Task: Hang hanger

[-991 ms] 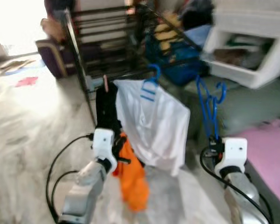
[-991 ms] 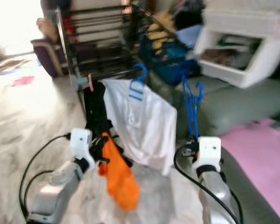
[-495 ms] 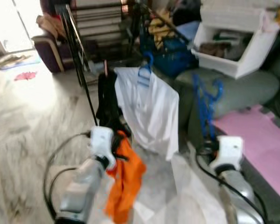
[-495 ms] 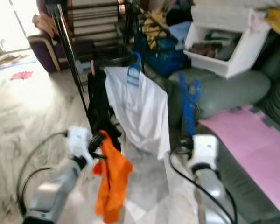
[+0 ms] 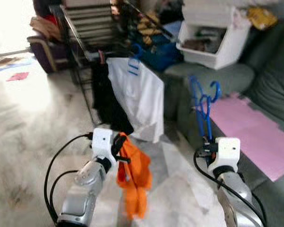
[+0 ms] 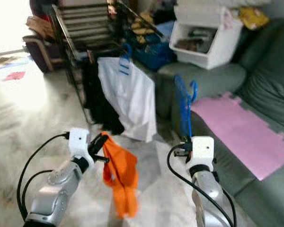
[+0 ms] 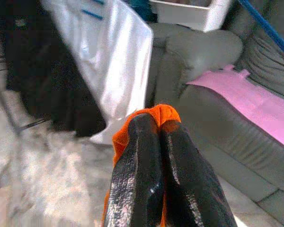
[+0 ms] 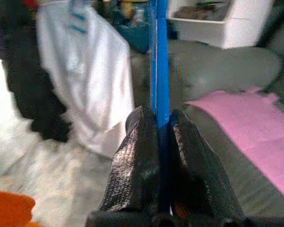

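My right gripper (image 8: 158, 125) is shut on a blue plastic hanger (image 5: 201, 105) that stands upright above it, hook at the top. My left gripper (image 7: 157, 124) is shut on an orange garment (image 5: 134, 177) that dangles from it over the marble floor. Ahead, a black drying rack (image 5: 87, 45) carries a white shirt (image 5: 137, 94) on a blue hanger and a black garment (image 5: 106, 97) beside it. Both arms are held out low in front of me, the left near the rack's foot, the right beside the sofa.
A grey-green sofa (image 5: 270, 80) with a pink mat (image 5: 248, 130) runs along the right. A white bin (image 5: 213, 33) of clothes sits on its far end. Blue bags (image 5: 156, 49) and clutter lie behind the rack. Pale marble floor (image 5: 23, 127) opens to the left.
The camera has turned and shifted, so the rack sits farther left and the sofa shows more. Both grippers keep their hold; the orange garment still hangs from the left one.
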Tool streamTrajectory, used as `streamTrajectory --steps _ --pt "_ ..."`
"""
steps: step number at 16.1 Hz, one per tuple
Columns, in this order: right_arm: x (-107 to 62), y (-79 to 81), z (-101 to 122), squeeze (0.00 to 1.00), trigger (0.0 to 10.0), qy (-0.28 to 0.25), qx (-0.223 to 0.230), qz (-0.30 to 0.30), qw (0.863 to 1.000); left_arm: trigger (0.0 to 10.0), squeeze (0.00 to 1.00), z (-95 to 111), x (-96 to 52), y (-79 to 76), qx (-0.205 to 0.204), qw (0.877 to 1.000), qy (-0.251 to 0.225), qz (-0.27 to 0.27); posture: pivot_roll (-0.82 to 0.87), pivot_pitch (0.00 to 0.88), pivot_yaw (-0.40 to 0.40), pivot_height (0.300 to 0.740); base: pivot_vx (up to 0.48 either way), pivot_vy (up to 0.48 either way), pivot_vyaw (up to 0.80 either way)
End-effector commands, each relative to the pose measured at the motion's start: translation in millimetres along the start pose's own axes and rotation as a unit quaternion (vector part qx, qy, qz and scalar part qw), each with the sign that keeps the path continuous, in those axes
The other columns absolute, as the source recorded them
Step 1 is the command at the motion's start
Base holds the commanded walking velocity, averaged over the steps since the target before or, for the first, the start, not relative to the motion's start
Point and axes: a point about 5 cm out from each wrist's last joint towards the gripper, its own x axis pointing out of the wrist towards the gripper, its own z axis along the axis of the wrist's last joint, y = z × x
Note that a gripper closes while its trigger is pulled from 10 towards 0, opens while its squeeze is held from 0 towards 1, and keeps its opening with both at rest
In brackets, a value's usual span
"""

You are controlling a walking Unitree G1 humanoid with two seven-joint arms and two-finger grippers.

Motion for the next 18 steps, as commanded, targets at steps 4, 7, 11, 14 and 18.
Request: streamTrajectory --steps 4,7,11,14,18 --pt "3.1 2.2 3.1 0.00 10.0 -0.002 0.001 -0.001 1.000 10.0 0.00 8.5 1.9 -2.8 0.001 1.000 -0.016 -0.009 -0.05 0.015 0.018 0.740 -0.160 0.000 0.00" --pt "2.6 3.7 1.5 0.00 10.0 0.001 0.002 -0.001 1.000 10.0 0.00 11.3 2.2 -5.4 0.003 1.000 -0.021 -0.019 -0.05 0.026 0.021 0.740 0.000 0.000 0.00" --pt "1.5 6.5 -0.3 0.00 10.0 0.005 0.006 -0.003 1.000 10.0 0.00 13.2 2.3 -6.6 -0.003 0.999 -0.019 -0.027 -0.05 0.038 0.025 0.740 0.000 -0.152 0.00" --pt "1.1 8.1 -1.1 0.00 10.0 0.008 0.007 -0.002 1.000 10.0 0.00 13.2 1.2 -6.2 -0.001 0.999 -0.018 -0.030 -0.05 0.044 0.026 0.740 0.000 -0.355 0.00" --pt "3.0 9.5 -1.2 0.00 10.0 0.009 0.006 -0.001 1.000 10.0 0.00 13.6 1.1 -5.5 -0.006 0.999 -0.019 -0.028 -0.04 0.043 0.025 0.740 0.000 -0.289 0.00"
